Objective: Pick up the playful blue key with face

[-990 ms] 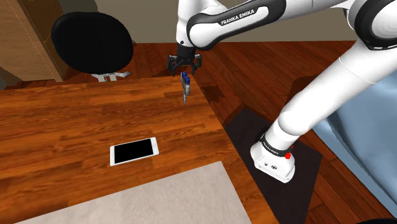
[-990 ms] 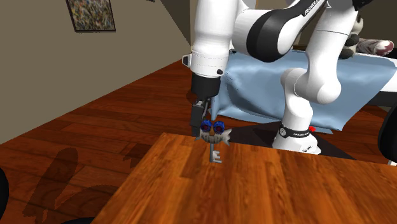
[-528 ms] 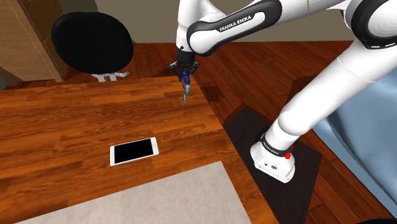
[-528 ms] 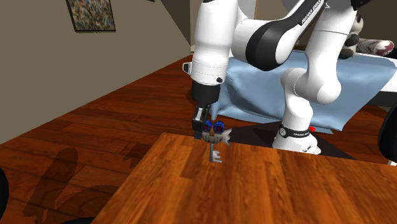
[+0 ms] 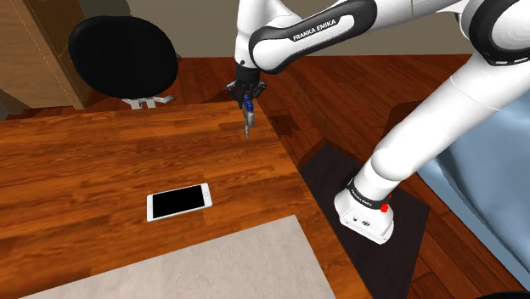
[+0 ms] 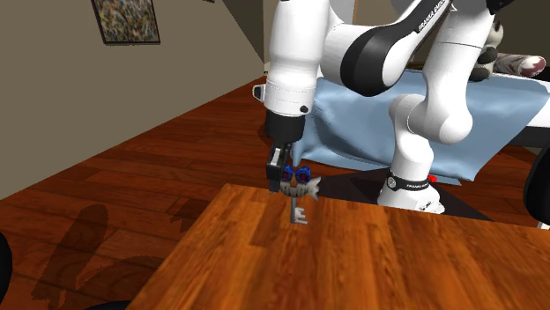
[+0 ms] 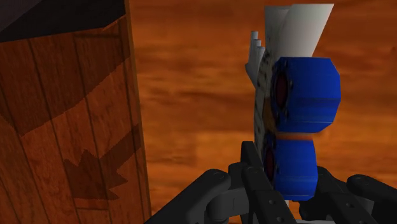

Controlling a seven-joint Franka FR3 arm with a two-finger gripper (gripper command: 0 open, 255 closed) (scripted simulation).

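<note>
Since one second ago, we record that the all-black two-finger gripper [image 5: 246, 95] has closed; its fingers [image 7: 254, 181] now clasp the blue-headed, pale-shanked toy key [image 6: 300, 182]. Grasp made, lift outstanding: we judge the key upright, tip on a corner of the brown wooden table [image 5: 102, 153]. Two bulging blue eyes, pale winged collar.

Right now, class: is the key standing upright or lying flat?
Upright. The key has its blue eyes on top and its grey shaft pointing down toward the table; the claw clasps its head.
</note>
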